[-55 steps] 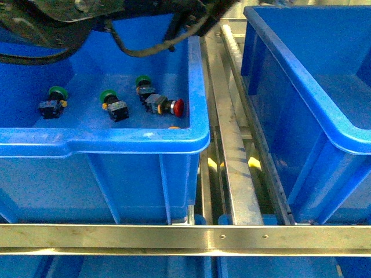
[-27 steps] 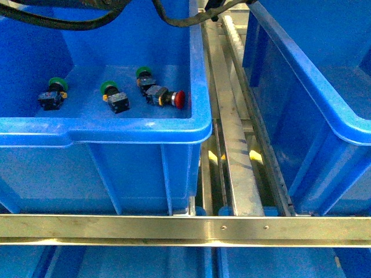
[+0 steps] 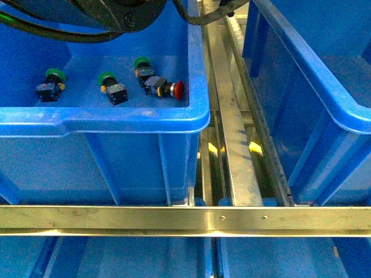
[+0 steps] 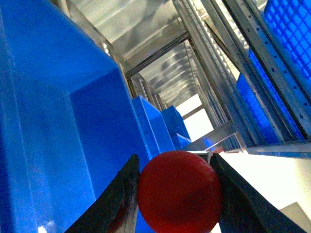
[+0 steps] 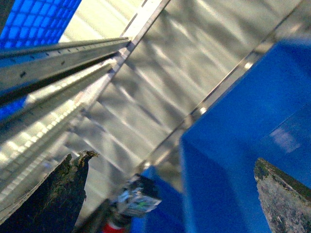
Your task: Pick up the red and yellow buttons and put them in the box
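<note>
Rack: metal rails (image 3: 232,133) run away from the robot between two bins, and a metal crossbar (image 3: 185,219) lies across the front of them.
Left bin (image 3: 116,121): blue and open-topped, with four switches on its floor.
Right bin (image 3: 313,69): blue, just beside the rails; its wall, rim and part of its floor show.
Arm: a dark arm part with cables (image 3: 116,14) hangs over the far edge of the left bin; I cannot tell which arm it is.
Right claw (image 5: 171,159): spread wide, its worn dark fingers (image 5: 58,194) well apart and nothing gripped between them.
Left claw (image 4: 174,159): closed narrow on the held red button (image 4: 179,191), with a dark finger (image 4: 121,199) pressed against each side of the round cap.
Loose red button (image 3: 168,88): lying on its side on the left bin's floor near the right wall, cap pointing at that wall.
Green buttons: one (image 3: 142,68) touches the loose red button's dark body, one (image 3: 112,90) sits mid-floor, and one (image 3: 51,84) sits apart on the left.
</note>
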